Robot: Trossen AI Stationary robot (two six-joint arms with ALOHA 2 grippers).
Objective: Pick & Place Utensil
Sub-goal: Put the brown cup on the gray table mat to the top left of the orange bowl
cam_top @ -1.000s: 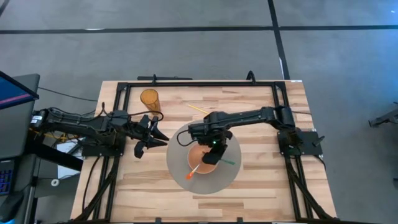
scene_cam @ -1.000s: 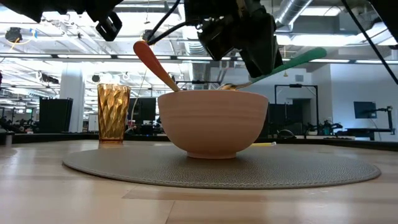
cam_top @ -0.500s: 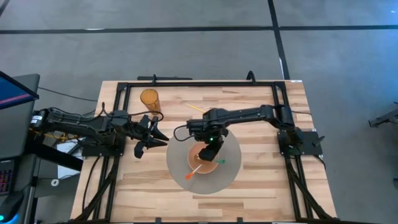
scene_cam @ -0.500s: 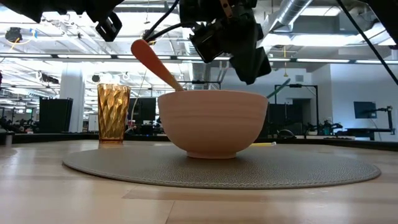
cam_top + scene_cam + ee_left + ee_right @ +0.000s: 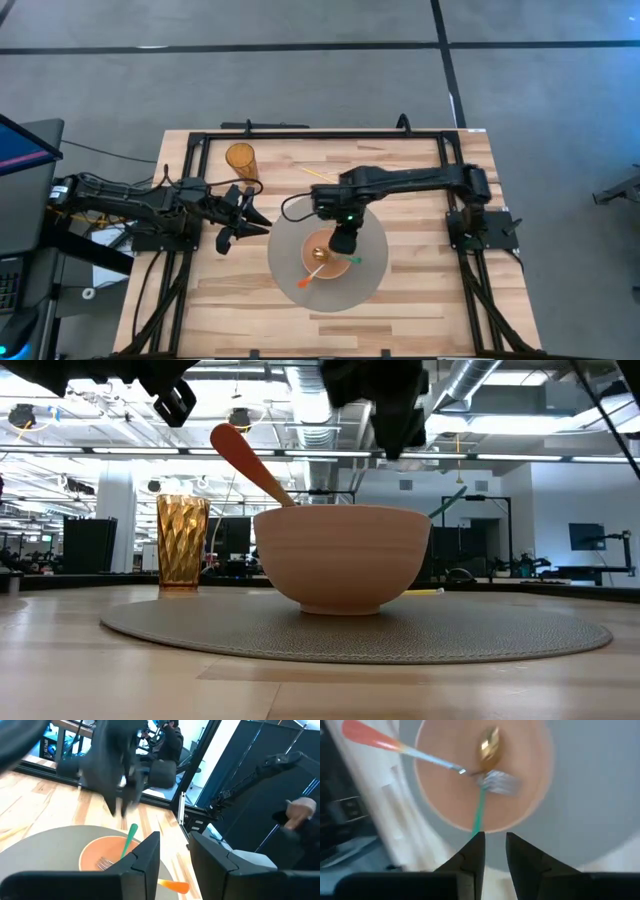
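Note:
A tan bowl [image 5: 325, 262] [image 5: 343, 560] stands on a round grey mat [image 5: 288, 250]. Inside it lie a green-handled spoon [image 5: 480, 807] [image 5: 355, 260] and an orange-handled fork [image 5: 370, 737] [image 5: 306, 281]. Both heads rest on the bowl's bottom and both handles lean over its rim. My right gripper [image 5: 343, 240] [image 5: 492, 845] hovers open above the bowl, clear of the spoon, with the green handle's end just ahead of its fingertips. My left gripper [image 5: 255, 222] [image 5: 172, 850] waits open, left of the mat.
A ribbed amber cup [image 5: 241, 158] [image 5: 182, 545] stands near the table's far left. A thin yellow stick [image 5: 320, 175] lies on the wood beyond the mat. Black frame rails run along the table's edges. Bare wood shows near the front edge and to the right.
My right gripper held the green-handled spoon over the bowl and let it go. The spoon dropped in, its handle now leaning low on the rim. The gripper then rose up and sideways above the bowl. The fork and the bowl have stayed put.

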